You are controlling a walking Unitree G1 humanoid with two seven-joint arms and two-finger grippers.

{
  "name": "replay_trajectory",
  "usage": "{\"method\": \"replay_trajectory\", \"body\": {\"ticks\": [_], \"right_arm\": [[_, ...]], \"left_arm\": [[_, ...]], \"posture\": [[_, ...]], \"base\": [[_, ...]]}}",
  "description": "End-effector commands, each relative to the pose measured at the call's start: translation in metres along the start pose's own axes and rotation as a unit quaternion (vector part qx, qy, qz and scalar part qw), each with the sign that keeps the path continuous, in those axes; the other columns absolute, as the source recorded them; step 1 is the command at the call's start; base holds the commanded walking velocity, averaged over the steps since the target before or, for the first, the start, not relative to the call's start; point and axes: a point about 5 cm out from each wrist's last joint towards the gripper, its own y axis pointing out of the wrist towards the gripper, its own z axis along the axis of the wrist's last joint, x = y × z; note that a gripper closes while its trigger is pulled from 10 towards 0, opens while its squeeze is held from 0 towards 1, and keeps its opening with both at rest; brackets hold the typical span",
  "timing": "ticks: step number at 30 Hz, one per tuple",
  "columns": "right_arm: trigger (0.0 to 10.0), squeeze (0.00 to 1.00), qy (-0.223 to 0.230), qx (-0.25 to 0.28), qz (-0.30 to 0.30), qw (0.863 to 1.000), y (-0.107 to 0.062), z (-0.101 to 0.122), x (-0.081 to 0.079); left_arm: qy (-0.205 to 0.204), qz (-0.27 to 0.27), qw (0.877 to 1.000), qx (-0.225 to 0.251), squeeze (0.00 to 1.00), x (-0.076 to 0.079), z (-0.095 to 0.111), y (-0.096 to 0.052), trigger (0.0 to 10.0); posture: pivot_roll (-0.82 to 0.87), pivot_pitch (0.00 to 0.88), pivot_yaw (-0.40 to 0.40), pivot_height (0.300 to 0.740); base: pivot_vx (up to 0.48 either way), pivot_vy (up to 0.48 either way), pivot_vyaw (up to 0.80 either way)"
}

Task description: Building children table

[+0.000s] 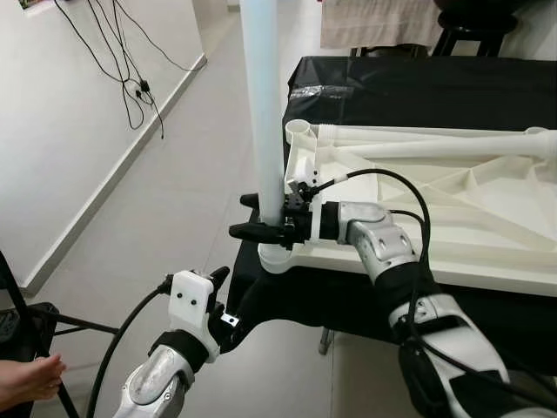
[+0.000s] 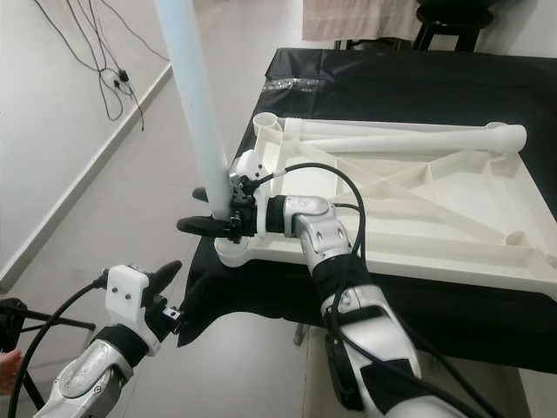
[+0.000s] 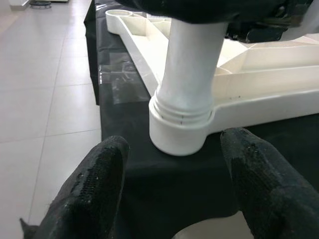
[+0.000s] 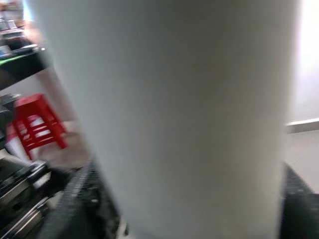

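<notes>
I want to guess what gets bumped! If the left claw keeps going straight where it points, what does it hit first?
Probably the round corner socket of the white tabletop, where the table leg stands. The left claw is open and aimed right at it, though depth is hard to judge.

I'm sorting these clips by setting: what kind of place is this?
Probably a room in a home or a workroom: tiled floor, white wall with hanging cables, and a table under a black cloth holding an upturned white tabletop. The right gripper holds its leg.
</notes>
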Motion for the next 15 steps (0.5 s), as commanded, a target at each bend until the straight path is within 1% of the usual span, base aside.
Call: {"method": "replay_trajectory", "body": {"ticks": [1,2,5,6,7,10,11,12,13,14,15], "right_arm": [[0.0,0.00,0.008,-0.005,0.034,0.999,0.009,-0.006,-0.007],[0.0,0.00,0.010,-0.009,0.046,0.999,0.008,-0.007,-0.007],[0.0,0.00,0.009,-0.013,0.042,0.999,0.003,-0.010,-0.005],[0.0,0.00,0.003,-0.017,0.031,0.999,0.001,-0.012,-0.003],[0.0,0.00,-0.004,-0.021,0.008,1.000,-0.004,-0.016,-0.002],[0.0,0.00,-0.010,-0.024,-0.007,1.000,-0.008,-0.018,-0.001],[0.0,0.00,-0.012,-0.029,-0.045,0.998,-0.014,-0.022,0.000],[0.0,0.00,-0.010,-0.044,-0.101,0.994,-0.018,-0.029,-0.002],[0.0,0.00,-0.010,-0.044,-0.101,0.994,-0.018,-0.029,-0.002],[0.0,0.00,0.002,-0.066,-0.293,0.954,-0.021,-0.038,0.006],[0.0,0.00,0.000,-0.086,-0.359,0.929,-0.018,-0.050,-0.015]], "left_arm": [[-0.001,0.004,1.000,-0.006,0.00,0.000,-0.004,-0.002,10.0],[-0.001,0.004,1.000,-0.006,0.00,0.000,-0.004,-0.002,10.0],[-0.003,0.004,1.000,-0.006,0.00,0.002,-0.004,-0.002,10.0],[-0.004,0.003,1.000,-0.006,0.00,0.003,-0.004,-0.003,10.0],[-0.005,0.003,1.000,-0.005,0.00,0.004,-0.004,-0.003,10.0],[-0.006,0.002,1.000,-0.005,0.00,0.004,-0.004,-0.003,10.0],[-0.006,0.002,1.000,-0.005,0.00,0.004,-0.004,-0.004,10.0],[-0.007,0.002,1.000,-0.004,0.00,0.004,-0.003,-0.005,10.0],[-0.007,0.002,1.000,-0.004,0.00,0.004,-0.003,-0.005,10.0],[-0.006,0.002,1.000,-0.004,0.00,0.004,-0.003,-0.006,10.0],[-0.005,0.003,1.000,-0.004,0.00,0.003,-0.002,-0.007,10.0]], "posture": [[-0.02,0.105,0.025,0.740],[-0.02,0.105,0.025,0.740],[-0.02,0.111,0.025,0.740],[-0.02,0.115,0.026,0.740],[-0.02,0.118,0.025,0.740],[-0.02,0.118,0.025,0.740],[-0.02,0.129,0.017,0.740],[-0.03,0.135,0.012,0.740],[-0.03,0.135,0.012,0.740],[-0.03,0.138,0.013,0.740],[-0.04,0.149,0.028,0.740]], "base": [[0.000,0.000,0.00],[0.000,0.000,0.00],[0.000,0.000,0.00],[0.000,0.000,0.00],[0.000,0.000,0.00],[0.000,0.000,0.00],[0.000,0.000,0.00],[0.000,0.000,0.00],[0.000,0.000,0.00],[0.000,0.000,0.00],[0.000,0.000,0.00]]}}
